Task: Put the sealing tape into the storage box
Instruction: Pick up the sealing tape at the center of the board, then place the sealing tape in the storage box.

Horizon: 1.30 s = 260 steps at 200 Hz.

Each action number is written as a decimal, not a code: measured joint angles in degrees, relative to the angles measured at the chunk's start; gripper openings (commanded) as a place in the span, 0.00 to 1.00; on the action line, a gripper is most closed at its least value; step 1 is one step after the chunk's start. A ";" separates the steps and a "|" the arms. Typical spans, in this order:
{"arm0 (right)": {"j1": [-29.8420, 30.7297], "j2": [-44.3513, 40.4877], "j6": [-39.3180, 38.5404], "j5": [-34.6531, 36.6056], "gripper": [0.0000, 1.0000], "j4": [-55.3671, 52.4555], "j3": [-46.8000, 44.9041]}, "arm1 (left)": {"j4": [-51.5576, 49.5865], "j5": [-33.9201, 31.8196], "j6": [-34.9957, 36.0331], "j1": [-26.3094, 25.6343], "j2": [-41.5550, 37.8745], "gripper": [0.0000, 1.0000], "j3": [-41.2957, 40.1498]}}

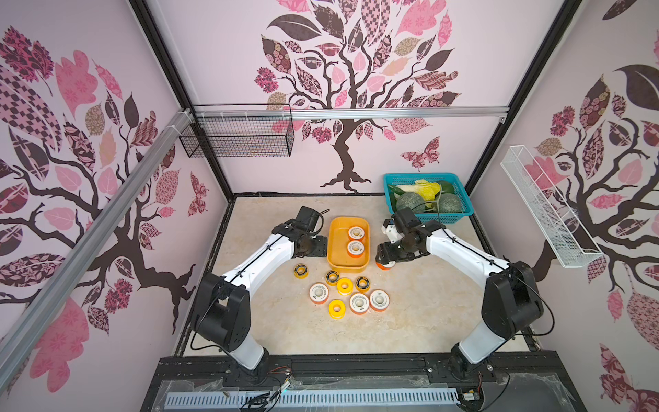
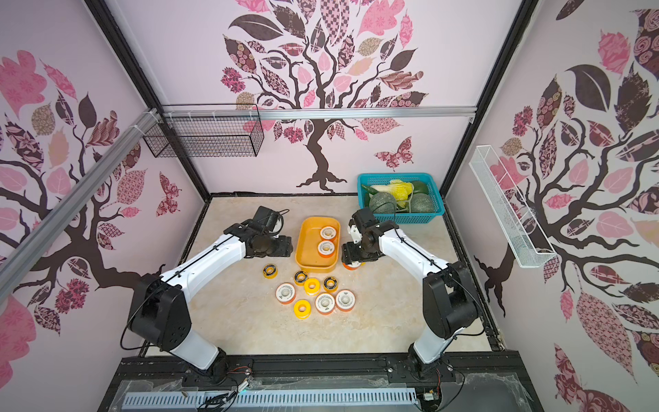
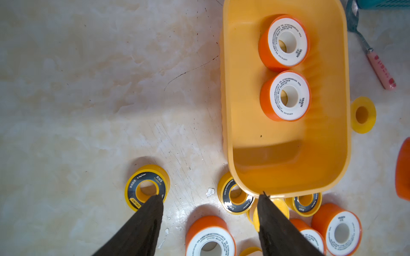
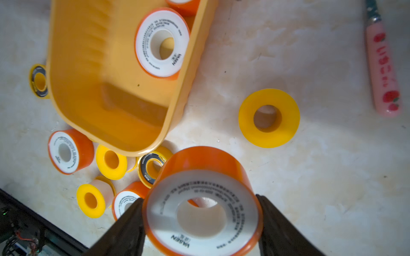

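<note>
Tape spool (image 4: 203,208) with an orange rim sits clamped between the right fingers (image 4: 124,230), just beside the storage box (image 4: 88,66). Left fingers (image 3: 142,226) gape empty above a black-faced spool (image 3: 145,188).

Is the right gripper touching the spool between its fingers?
Touching. In the right wrist view the right gripper clamps the orange-rimmed spool, fingers pressed against both sides.

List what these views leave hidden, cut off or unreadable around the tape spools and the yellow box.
- Gripped spool: in both top views the right arm covers all but an orange sliver.
- All-yellow spool beside the storage box: hidden by that arm in both top views.
- Spoon: bowl cut off by the right wrist view's edge.
- Label print on loose spools: too small in top views.
</note>
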 measured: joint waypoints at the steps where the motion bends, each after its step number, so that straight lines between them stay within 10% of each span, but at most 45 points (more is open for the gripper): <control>1: 0.00 0.00 0.02 -0.15 0.75 -0.02 0.15 | 0.02 0.02 -0.02 0.00 0.09 0.64 0.00; 260: 5.70 13.70 -2.75 -3.65 0.75 -6.08 19.76 | 11.52 7.54 -3.61 0.00 11.13 0.20 -0.87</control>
